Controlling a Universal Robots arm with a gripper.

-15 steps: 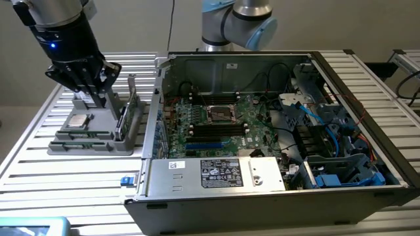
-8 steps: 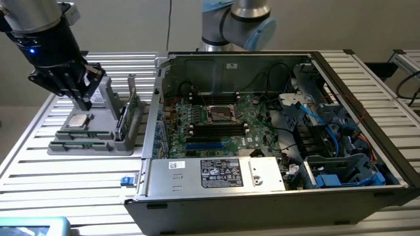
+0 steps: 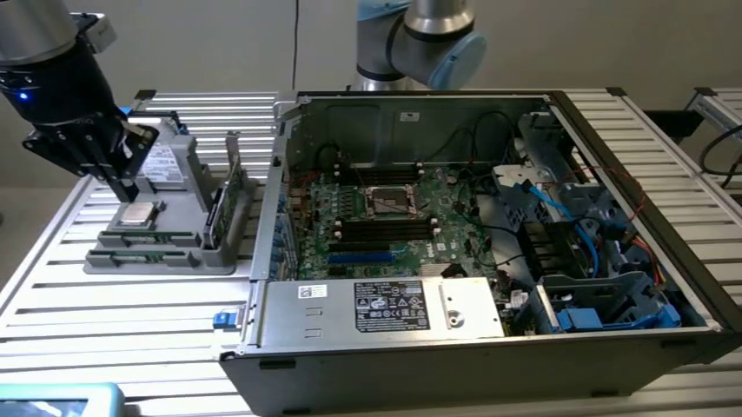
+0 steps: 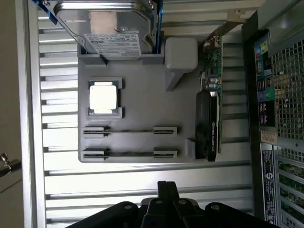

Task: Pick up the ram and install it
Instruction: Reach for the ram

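Note:
Two ram sticks stand on edge in the clips of a grey parts tray: one ram stick nearer the processor chip, the other ram stick by the tray's outer edge. Each shows as a thin dark-green line. My gripper hangs above the tray, over the processor end and apart from both sticks. Its fingers are together and hold nothing. The open computer case lies at the exterior view's right, with black memory slots on its motherboard.
On the tray are also a square silvery processor chip, a hard drive and an upright graphics card. Cables and drive cages crowd the case's far side. A slatted metal table carries everything.

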